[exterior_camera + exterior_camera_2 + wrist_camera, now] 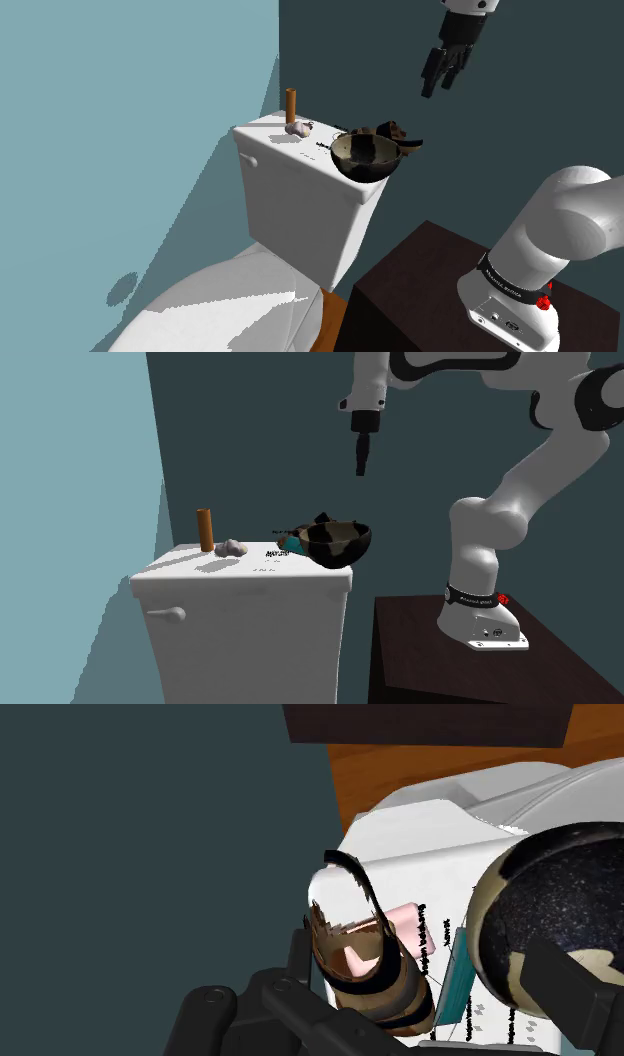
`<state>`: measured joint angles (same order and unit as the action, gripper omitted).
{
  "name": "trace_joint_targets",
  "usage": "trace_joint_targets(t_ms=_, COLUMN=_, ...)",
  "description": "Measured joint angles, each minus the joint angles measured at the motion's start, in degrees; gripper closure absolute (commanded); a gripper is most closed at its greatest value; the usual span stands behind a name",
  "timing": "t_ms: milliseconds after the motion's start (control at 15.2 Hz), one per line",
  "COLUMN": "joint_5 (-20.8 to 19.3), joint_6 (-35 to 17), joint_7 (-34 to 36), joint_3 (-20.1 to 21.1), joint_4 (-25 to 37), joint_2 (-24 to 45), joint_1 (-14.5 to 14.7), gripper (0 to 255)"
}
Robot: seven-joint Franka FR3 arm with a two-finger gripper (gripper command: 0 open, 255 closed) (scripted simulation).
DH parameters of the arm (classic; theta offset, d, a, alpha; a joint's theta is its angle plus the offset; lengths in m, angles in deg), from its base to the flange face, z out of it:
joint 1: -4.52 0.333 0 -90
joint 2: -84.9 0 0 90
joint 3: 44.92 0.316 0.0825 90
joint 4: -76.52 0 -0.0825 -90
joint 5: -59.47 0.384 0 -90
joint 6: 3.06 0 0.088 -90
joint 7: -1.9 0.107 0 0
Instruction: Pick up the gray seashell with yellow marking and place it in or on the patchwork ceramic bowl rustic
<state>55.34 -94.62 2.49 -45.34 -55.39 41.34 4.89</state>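
Observation:
The small pale grey seashell (297,129) (232,547) lies on the white toilet tank lid (270,140) (200,577), next to an upright orange-brown cylinder (291,103) (205,529). The dark bowl with tan patches (365,157) (338,542) (560,904) sits at the lid's other end, overhanging the edge nearest the stand. My gripper (445,68) (361,452) (420,954) hangs open and empty high above the bowl, well away from the shell.
A brown striped cup-like object (395,132) (365,969) and a teal item (292,542) (455,974) lie beside the bowl. The dark teal wall rises right behind the tank. The dark brown stand (420,280) (450,662) sits beside the toilet, and the toilet seat (220,310) lies below the tank.

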Motion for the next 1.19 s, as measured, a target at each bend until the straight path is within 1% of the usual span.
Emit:
trace_joint_targets(t_ms=132, joint_5=0.02, joint_6=-0.61, joint_7=-0.33, joint_3=-0.09, joint_4=0.36, joint_2=1.01, joint_1=0.15, gripper=0)
trace_joint_targets(t_ms=396, joint_5=0.37, joint_6=-5.36, joint_7=-2.32, joint_3=-0.33, joint_4=2.5, joint_2=8.28, joint_1=1.36, gripper=0)
trace_joint_targets(t_ms=660, joint_5=0.99, joint_6=-9.56, joint_7=-4.56, joint_3=-0.29, joint_4=6.6, joint_2=16.97, joint_1=2.72, gripper=0)
trace_joint_targets(t_ms=1188, joint_5=2.28, joint_6=-14.98, joint_7=-9.57, joint_3=0.18, joint_4=16.83, joint_2=33.48, joint_1=4.84, gripper=0)
